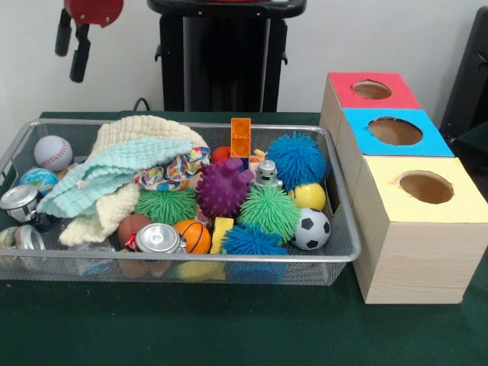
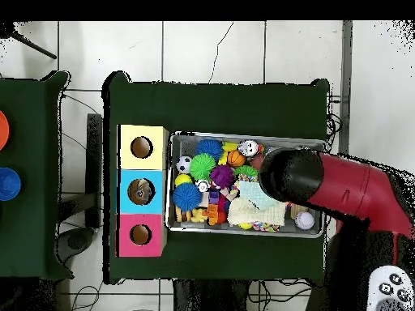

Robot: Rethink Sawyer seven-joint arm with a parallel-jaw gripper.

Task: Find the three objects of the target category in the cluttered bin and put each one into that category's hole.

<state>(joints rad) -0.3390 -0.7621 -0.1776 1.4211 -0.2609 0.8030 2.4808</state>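
In the front view, the claw (image 1: 70, 44) hangs at the upper left, above the left part of the bin (image 1: 191, 260). Directly below it, a baseball (image 1: 52, 152) lies in the bin's left end, with a globe ball (image 1: 38, 181) just in front of that. To the claw's lower right, knitted cloths (image 1: 122, 171) are heaped over other toys. Further right, a spiky monster toy (image 1: 223, 188) sits among koosh balls (image 1: 296, 159), with an upright block (image 1: 241, 137) behind it and a soccer ball (image 1: 311, 229) in front. Well to the claw's right, outside the bin, three boxes with holes (image 1: 404, 191) stand in a row.
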